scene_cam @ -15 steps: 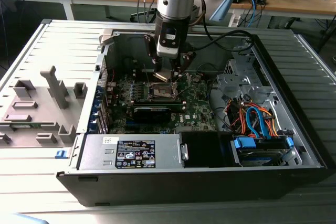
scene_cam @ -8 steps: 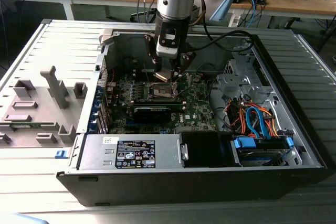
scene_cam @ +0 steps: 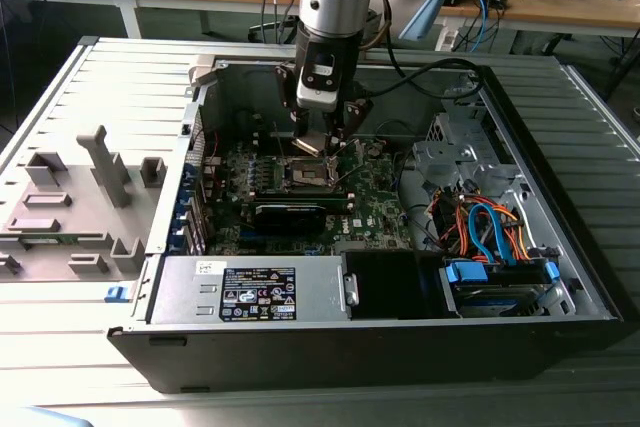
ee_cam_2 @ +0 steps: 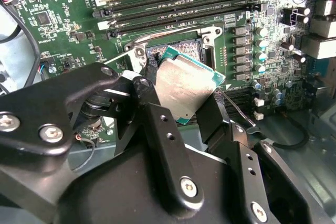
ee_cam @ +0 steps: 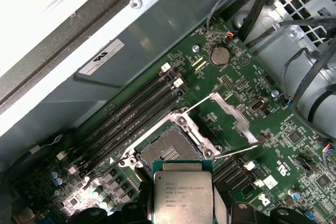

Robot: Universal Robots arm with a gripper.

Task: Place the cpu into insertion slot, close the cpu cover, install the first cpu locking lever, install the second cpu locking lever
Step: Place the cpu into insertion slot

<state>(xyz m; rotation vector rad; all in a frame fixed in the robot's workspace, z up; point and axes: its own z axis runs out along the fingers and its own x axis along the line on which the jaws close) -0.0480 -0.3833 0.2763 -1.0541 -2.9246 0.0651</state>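
In the exterior view my end effector (scene_cam: 322, 139) hangs inside the open computer case (scene_cam: 420, 357), with its walls well apart. The second wrist view shows it pinching the tilted cpu (ee_cam_2: 185, 90) by two edges. In the first wrist view I see the insertion slot (ee_cam: 167, 150) uncovered, with the cpu cover (ee_cam: 235, 120) swung open beside it.

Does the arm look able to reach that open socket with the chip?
Probably yes: the end effector holds the chip just over the socket, the cover is flipped open, and nothing lies across it.

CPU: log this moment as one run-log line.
gripper: shut on cpu | cpu: near insertion slot, not seated | slot: empty | cpu cover: open
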